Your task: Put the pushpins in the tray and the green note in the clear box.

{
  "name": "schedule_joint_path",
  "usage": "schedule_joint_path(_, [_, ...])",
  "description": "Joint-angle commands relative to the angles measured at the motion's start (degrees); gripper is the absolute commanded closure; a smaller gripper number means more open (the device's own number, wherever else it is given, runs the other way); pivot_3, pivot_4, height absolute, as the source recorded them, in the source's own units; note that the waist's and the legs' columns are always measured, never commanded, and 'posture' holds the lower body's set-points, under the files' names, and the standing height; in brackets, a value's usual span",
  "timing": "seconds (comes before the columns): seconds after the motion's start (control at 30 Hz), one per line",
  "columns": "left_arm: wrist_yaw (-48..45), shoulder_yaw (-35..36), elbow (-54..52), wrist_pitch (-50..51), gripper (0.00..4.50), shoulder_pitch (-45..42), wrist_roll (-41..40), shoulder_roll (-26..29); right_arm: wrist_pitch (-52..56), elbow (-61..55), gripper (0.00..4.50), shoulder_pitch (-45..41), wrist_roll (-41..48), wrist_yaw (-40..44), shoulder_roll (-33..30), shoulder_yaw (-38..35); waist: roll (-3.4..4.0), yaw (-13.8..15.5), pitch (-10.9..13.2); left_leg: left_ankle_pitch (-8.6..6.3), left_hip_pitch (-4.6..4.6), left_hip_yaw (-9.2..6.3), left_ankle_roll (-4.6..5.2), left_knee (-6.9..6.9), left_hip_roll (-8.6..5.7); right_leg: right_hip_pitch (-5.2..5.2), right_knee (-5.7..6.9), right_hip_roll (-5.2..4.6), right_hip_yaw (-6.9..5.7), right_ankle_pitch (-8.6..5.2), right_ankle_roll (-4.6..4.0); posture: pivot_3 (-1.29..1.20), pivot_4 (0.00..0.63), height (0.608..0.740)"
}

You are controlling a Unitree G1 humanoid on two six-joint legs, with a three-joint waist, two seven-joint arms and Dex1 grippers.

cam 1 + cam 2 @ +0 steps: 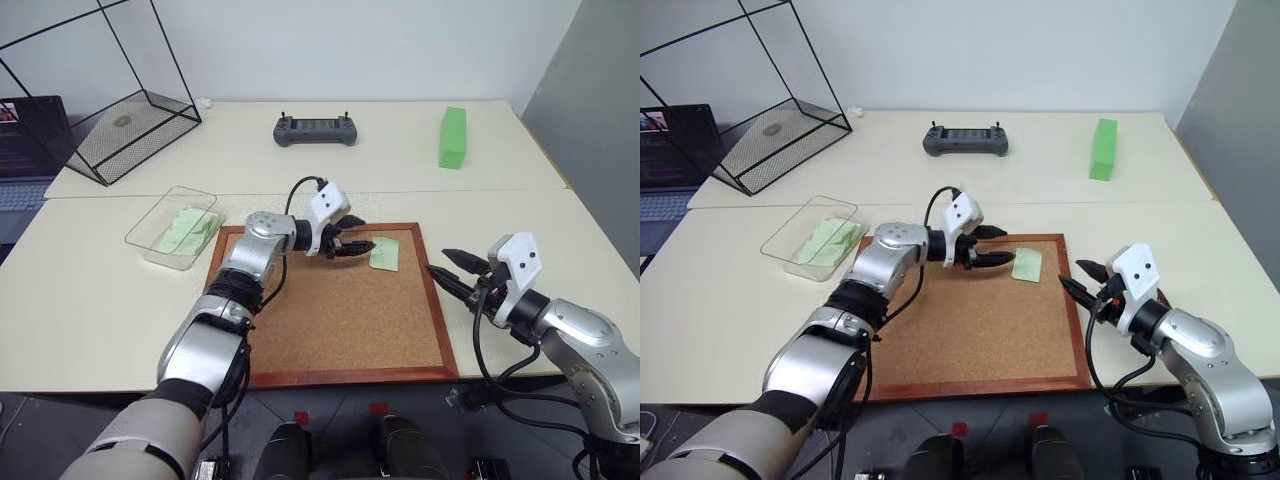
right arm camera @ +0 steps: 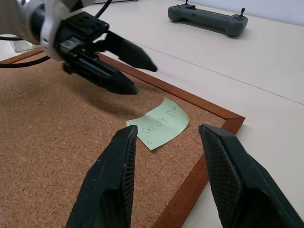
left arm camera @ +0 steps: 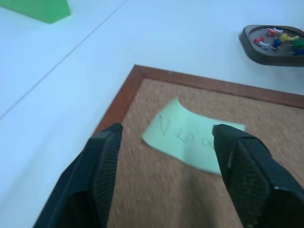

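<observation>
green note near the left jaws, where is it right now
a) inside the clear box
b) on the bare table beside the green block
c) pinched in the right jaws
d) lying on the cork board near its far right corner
d: the green note lies on the cork board near its far right corner, just ahead of the open left gripper, with nothing gripping it.
</observation>
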Motion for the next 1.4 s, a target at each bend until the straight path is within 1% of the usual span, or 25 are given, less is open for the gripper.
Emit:
schedule_joint_path(0.03, [0.9,1.0,7.8,-5.8,0.79,-3.6,2.0,-2.0,-1.2,-1.4,2.33,-0.7,0.0,-0.4,0.6,0.6,0.0,-0.1,0.0,0.0,0.0,0.0,0.0,0.0,0.0,0.0,0.0,0.0,0.0,0.0,0.0,0.0,0.15,0.74])
schedule_joint_path(0.23, [1.4,1.9,14.7,-7.8,0.79,-6.1,3.8,-4.1,-0.6,-2.0,2.33,-1.3,0.0,-1.5,1.3,1.3,0.0,-0.1,0.0,0.0,0.0,-0.01,0.01,0.0,-0.02,-0.01,0.02,0.0,0.0,-0.01,0.02,0.0,0.15,0.74])
schedule_joint_path(0.33, [2.8,3.3,17.1,-7.0,0.79,-7.1,3.9,-4.8,-0.3,-2.6,2.33,-0.9,0.2,-2.3,1.6,1.3,-0.01,0.0,0.0,0.0,-0.02,-0.04,0.01,0.01,-0.07,-0.01,0.02,-0.04,-0.01,-0.01,0.02,0.0,0.15,0.74])
schedule_joint_path(0.73, [3.8,7.3,20.5,-3.2,0.79,-8.5,4.0,-8.6,0.7,-4.0,2.33,-0.3,0.6,-4.5,2.4,1.7,-0.01,0.0,0.0,0.0,-0.04,-0.12,0.01,0.01,-0.15,-0.01,0.05,-0.09,-0.02,-0.03,0.06,0.0,0.15,0.74])
schedule_joint_path(0.93, [4.8,7.7,21.2,-2.4,0.79,-8.8,5.3,-9.2,1.2,-4.5,2.33,0.0,0.8,-5.2,2.6,1.3,-0.01,-0.1,0.0,0.0,-0.04,-0.12,0.0,0.01,-0.16,-0.01,0.07,-0.09,-0.01,-0.03,0.06,0.0,0.15,0.74])
schedule_joint_path(0.97, [4.7,7.7,21.2,-2.2,1.16,-8.8,5.4,-9.1,1.2,-4.5,2.33,0.2,0.8,-5.3,2.6,1.1,-0.01,-0.1,0.0,0.0,-0.03,-0.13,0.01,0.01,-0.16,-0.01,0.07,-0.09,-0.01,-0.03,0.06,0.0,0.15,0.74])
schedule_joint_path(1.0, [4.6,7.7,21.3,-2.1,1.27,-8.7,5.7,-9.1,1.2,-4.6,2.33,0.3,0.8,-5.5,2.6,1.0,-0.01,-0.1,0.0,0.0,-0.03,-0.13,0.01,0.01,-0.16,-0.01,0.08,-0.09,-0.01,-0.03,0.06,0.0,0.15,0.74])
schedule_joint_path(1.03, [4.5,7.6,21.3,-2.1,1.53,-8.6,6.0,-9.1,1.2,-4.7,2.33,0.4,0.8,-5.6,2.6,0.9,-0.01,-0.1,0.0,0.0,-0.03,-0.13,0.0,0.01,-0.17,-0.01,0.08,-0.09,-0.02,-0.03,0.06,0.0,0.15,0.74])
schedule_joint_path(1.1, [4.1,7.5,21.3,-1.9,1.83,-8.5,6.5,-8.9,1.2,-4.8,2.33,0.5,0.8,-5.8,2.8,1.0,-0.01,-0.1,0.0,0.0,-0.04,-0.13,0.0,0.01,-0.18,-0.01,0.08,-0.09,-0.01,-0.03,0.06,0.0,0.15,0.74])
schedule_joint_path(1.17, [4.0,7.6,21.3,-1.8,2.35,-8.4,6.8,-8.8,1.2,-4.8,2.33,0.6,0.8,-6.0,2.9,1.0,-0.01,-0.1,0.0,0.0,-0.04,-0.13,0.0,0.01,-0.18,-0.01,0.08,-0.1,-0.01,-0.03,0.06,0.0,0.15,0.74])
schedule_joint_path(1.3, [4.5,7.7,21.4,-1.8,3.14,-8.3,7.6,-8.6,0.9,-4.7,2.33,0.7,0.7,-6.4,3.1,1.3,-0.01,-0.1,0.0,0.0,-0.03,-0.14,0.0,0.02,-0.18,-0.01,0.09,-0.1,-0.01,-0.03,0.06,0.0,0.15,0.74])
schedule_joint_path(1.4, [4.4,7.9,21.3,-1.8,3.82,-8.3,7.8,-8.6,0.8,-4.6,2.33,0.6,0.6,-6.4,3.3,1.5,-0.01,-0.1,0.0,0.0,-0.03,-0.13,0.0,0.01,-0.18,-0.01,0.09,-0.1,-0.01,-0.03,0.06,0.0,0.15,0.74])
